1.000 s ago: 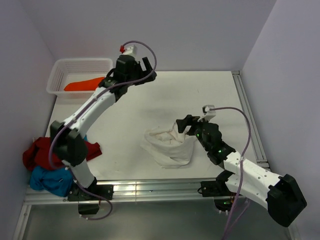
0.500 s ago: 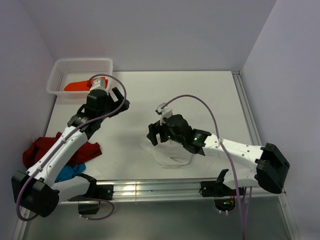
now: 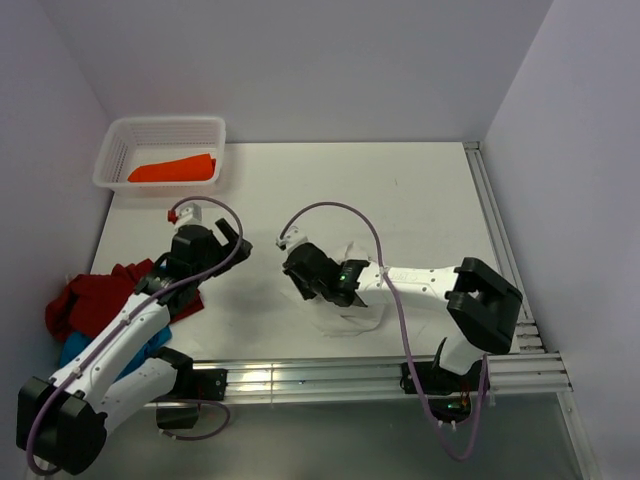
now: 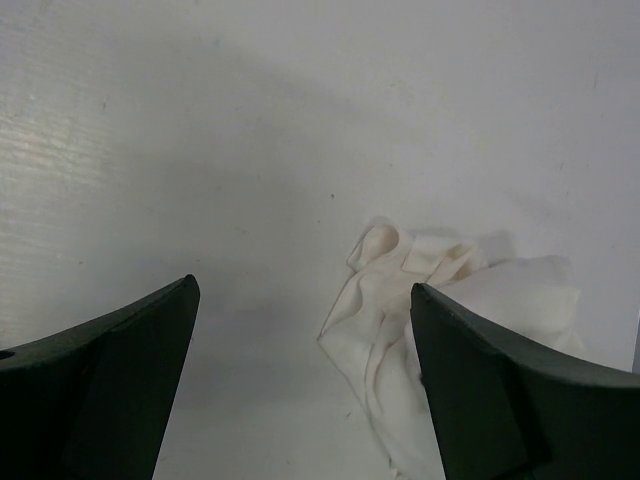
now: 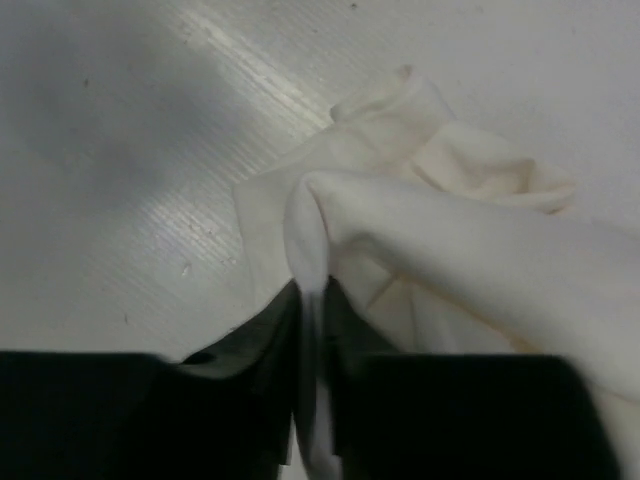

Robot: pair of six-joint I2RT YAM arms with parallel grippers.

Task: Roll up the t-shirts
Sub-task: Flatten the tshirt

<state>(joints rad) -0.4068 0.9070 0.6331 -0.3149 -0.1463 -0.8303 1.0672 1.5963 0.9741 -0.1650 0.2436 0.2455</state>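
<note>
**A:** What does the left tool (image 4: 303, 290) look down on?

**B:** A pale surface (image 4: 200, 120), with a soft grey shadow across its middle.

**A:** And the tool itself?

**B:** Its two dark fingers (image 4: 110, 390) stand wide apart, one in each lower corner.

**A:** Anything lying there?

**B:** A crumpled white t-shirt (image 4: 385, 320), bunched in folds, right of centre.

**A:** All of it showing?

**B:** No. Its right side and lower end disappear behind the right-hand finger. I cannot tell whether they touch.
</note>
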